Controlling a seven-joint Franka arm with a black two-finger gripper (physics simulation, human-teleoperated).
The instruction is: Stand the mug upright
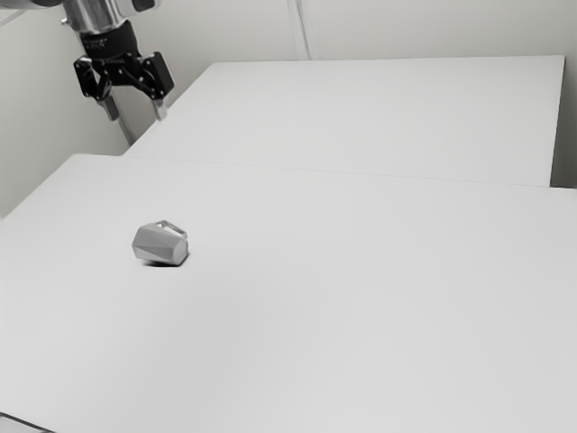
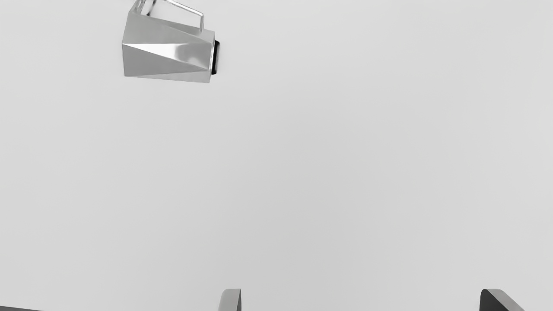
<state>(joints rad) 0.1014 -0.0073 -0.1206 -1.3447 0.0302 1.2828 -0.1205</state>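
The gray mug (image 1: 160,244) lies on its side on the white bench (image 1: 343,307), left of the middle in the exterior view. The claw (image 1: 135,115) is up at the upper left, its fingers wide apart.

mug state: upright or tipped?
Tipped. The mug lies on its side on the table, its base facing the exterior view's right and its handle on the upper side of its body.

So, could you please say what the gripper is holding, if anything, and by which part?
Nothing is held: the black two-finger gripper is open, away from the grey faceted mug.
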